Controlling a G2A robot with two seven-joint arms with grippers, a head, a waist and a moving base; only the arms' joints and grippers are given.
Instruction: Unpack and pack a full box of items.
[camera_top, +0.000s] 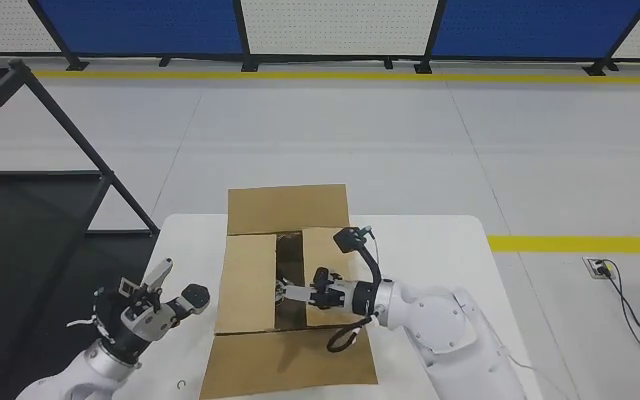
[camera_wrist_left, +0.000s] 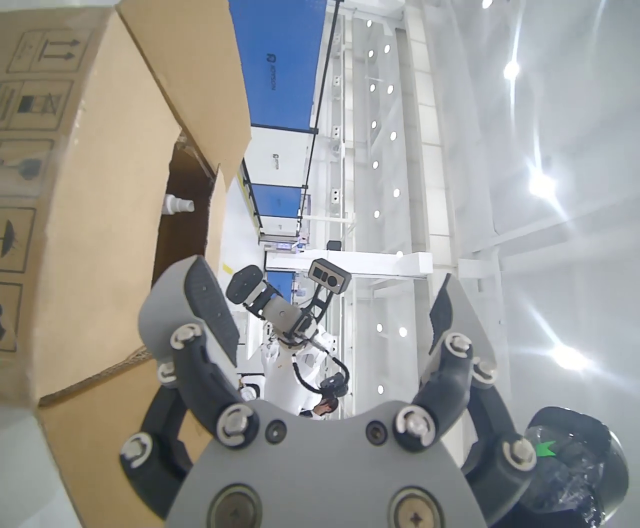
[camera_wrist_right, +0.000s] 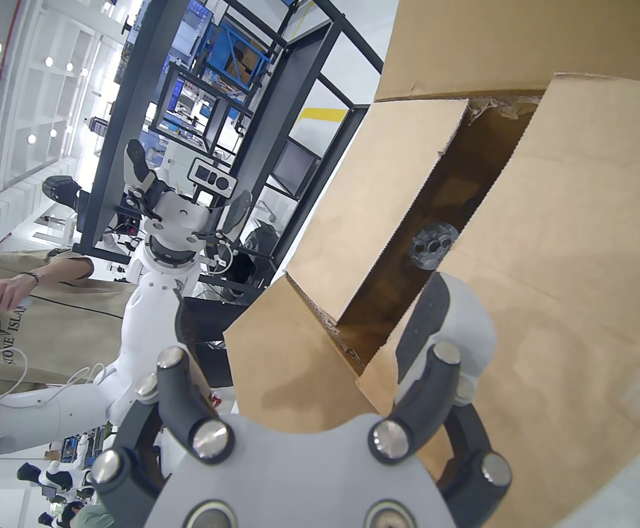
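Top view: a cardboard box stands in the middle of the white worktop. Its far flap is folded back and lies flat, and its near flap is turned out toward the robot. The left and right flaps are partly lowered over the opening, with a dark gap running between them from far to near.

The right arm comes in from the near right, and the right hand sits over this gap at the middle of the box. In the right wrist view the right hand has its fingers spread wide. The corner of a cardboard flap lies between them, and they are not closed on it. Past the flap, down in the gap, a dark round item with small holes in its face lies inside the box.

The left hand is at the near left of the worktop, just beside the box's left side and apart from it. In the left wrist view the left hand is wide open, tipped upward toward the ceiling, with nothing between its pads. The same view shows the box wall with printed handling symbols. A small white bottle top shows inside the box through a gap between the flaps.
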